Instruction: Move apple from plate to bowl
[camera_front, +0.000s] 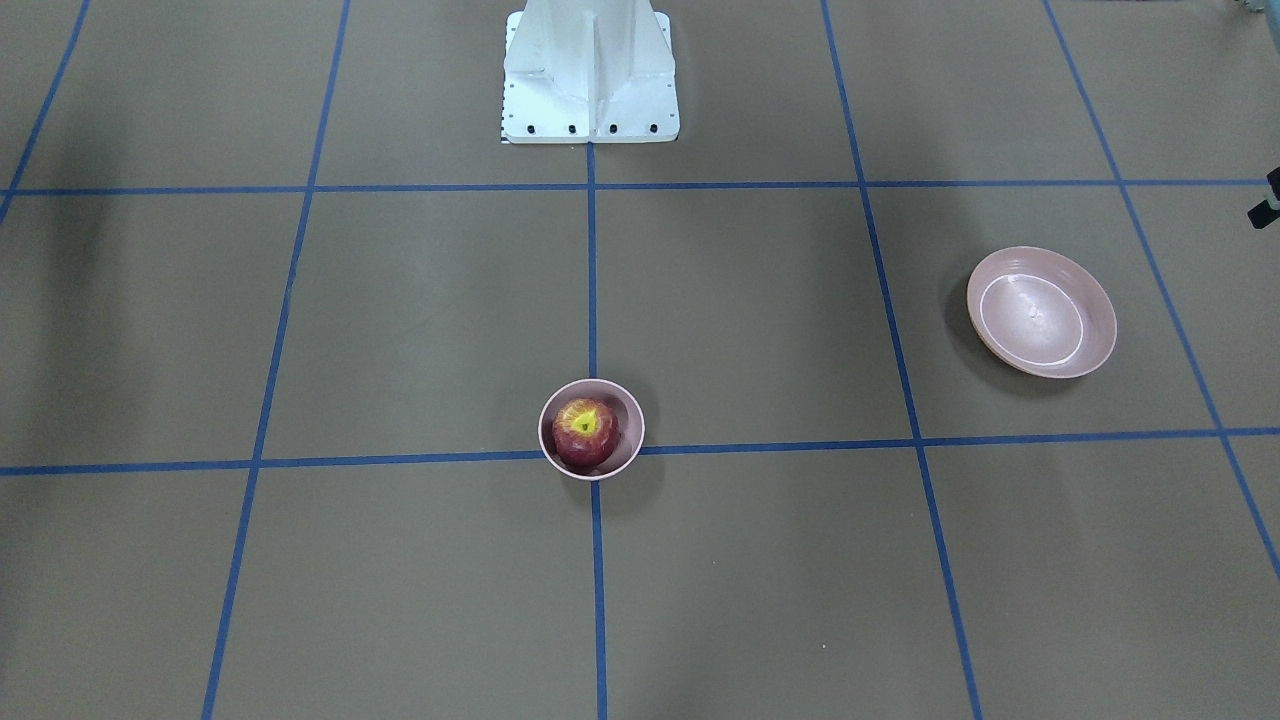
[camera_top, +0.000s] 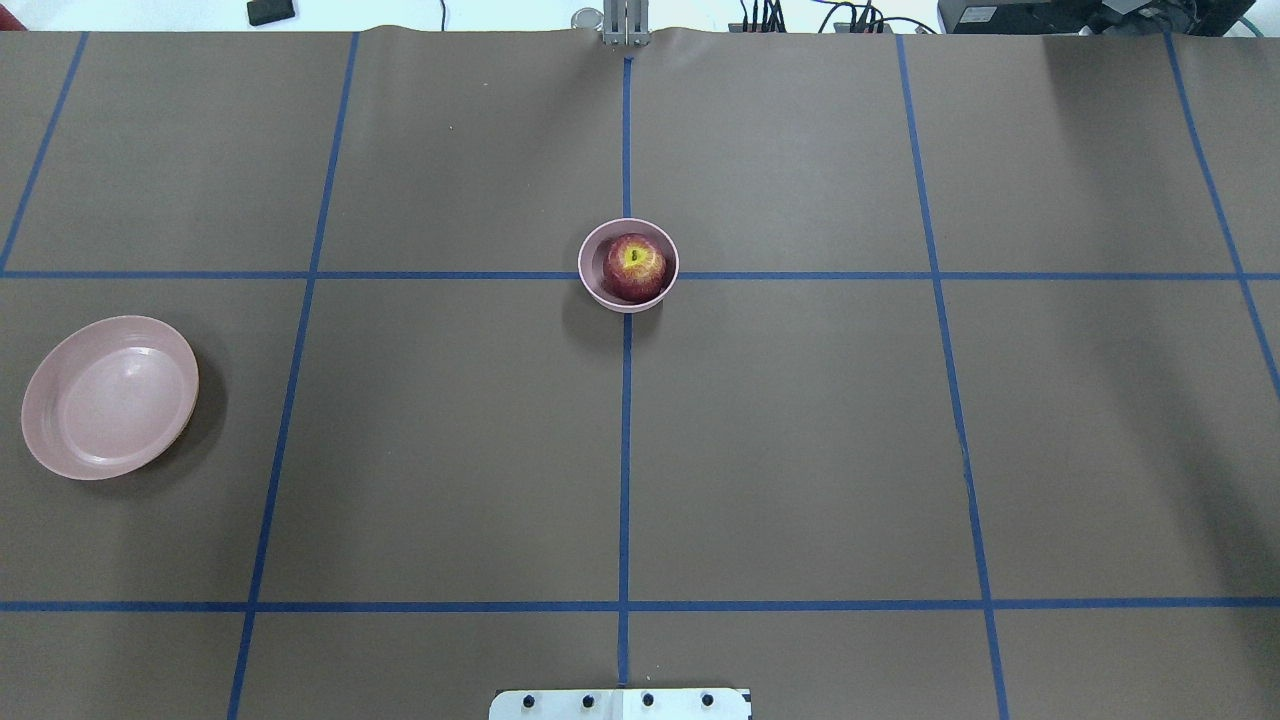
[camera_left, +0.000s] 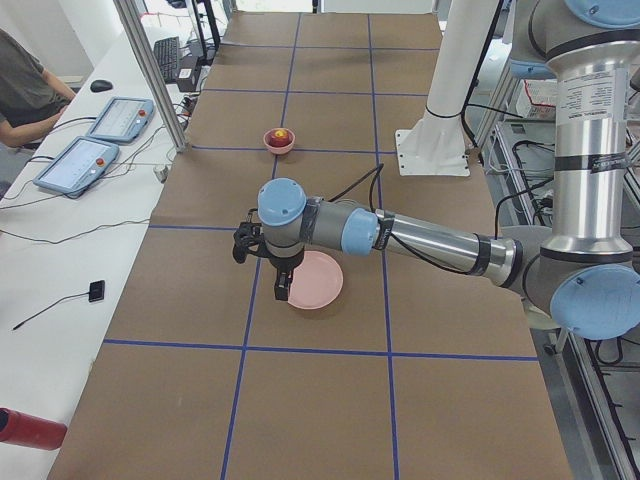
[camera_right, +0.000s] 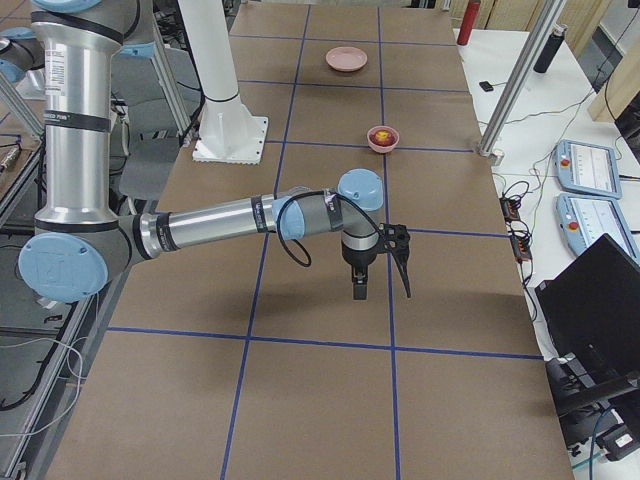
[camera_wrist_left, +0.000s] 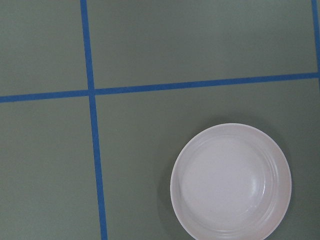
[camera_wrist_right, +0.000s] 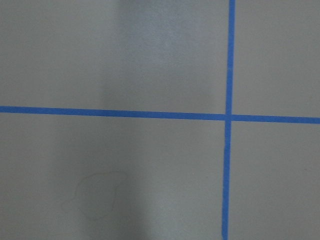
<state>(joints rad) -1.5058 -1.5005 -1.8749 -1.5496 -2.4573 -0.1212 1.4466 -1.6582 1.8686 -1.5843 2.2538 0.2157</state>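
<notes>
the apple (camera_front: 585, 430) is sitting inside the bowl (camera_front: 545, 420), filling most of it, with its yellow-green stem hollow facing up. the bowl is standing upright on the brown surface (camera_front: 400, 320), right on a crossing of the blue tape lines (camera_front: 590, 300), straight out from the white base (camera_front: 590, 75) of the robot. the plate (camera_front: 1040, 312) is lying well apart from the bowl, off on the robot's left side, its flat centre showing pale and glossy.

the left arm (camera_left: 430, 240) is reaching out low over the surface, and its jaws are hanging pointed down near the plate without touching it; its wrist camera is looking down on the plate in the lower right of that view. the right arm (camera_right: 210, 225) is stretching out over the other end, its jaws hanging above bare surface beside a tape line, well apart from the bowl. both sets of jaws are showing only in the side views, and both are wide open.
</notes>
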